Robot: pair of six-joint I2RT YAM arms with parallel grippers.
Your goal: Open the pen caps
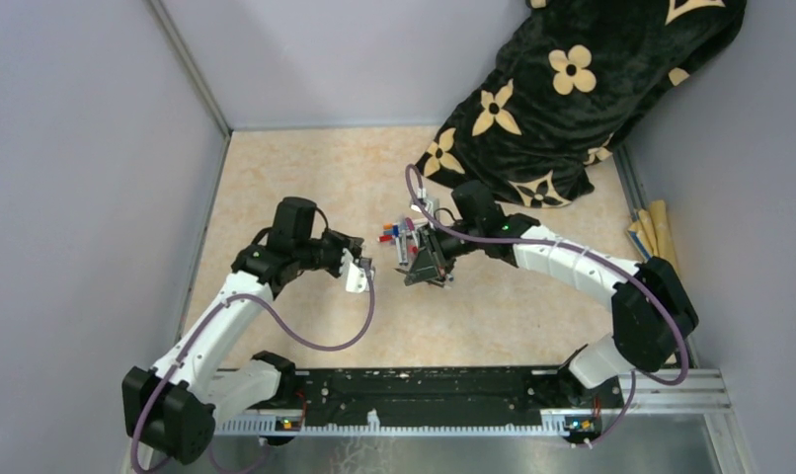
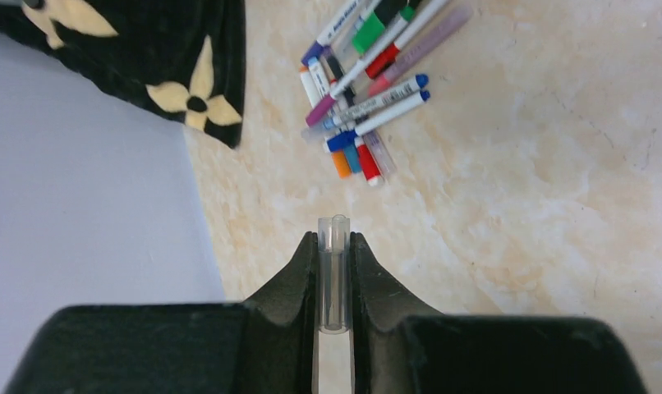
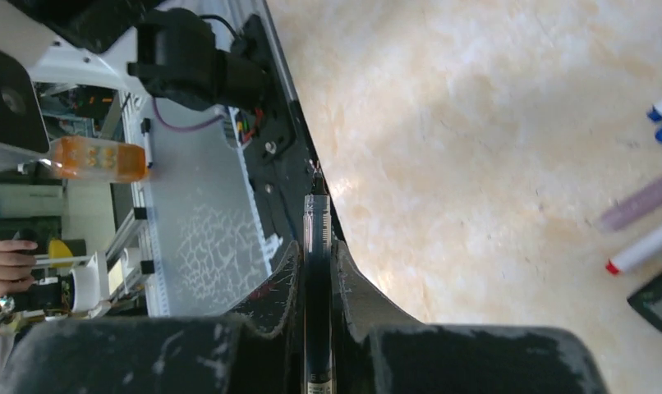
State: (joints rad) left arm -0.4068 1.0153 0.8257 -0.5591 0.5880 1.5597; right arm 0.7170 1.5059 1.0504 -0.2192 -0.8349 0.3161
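I see left fingers [image 2: 307, 264] pinching an empty clear pen [image 2: 334, 304] cap. Right fingers [image 3: 285, 283] clamp a thin dark stick [image 3: 315, 246]; other pens [image 2: 369, 90] heaped beyond.

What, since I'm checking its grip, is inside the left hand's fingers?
An empty clear pen cap, pinched by the left hand.

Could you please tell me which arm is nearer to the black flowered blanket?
Right. The right arm reaches just below the blanket; the left arm lies farther off to its left.
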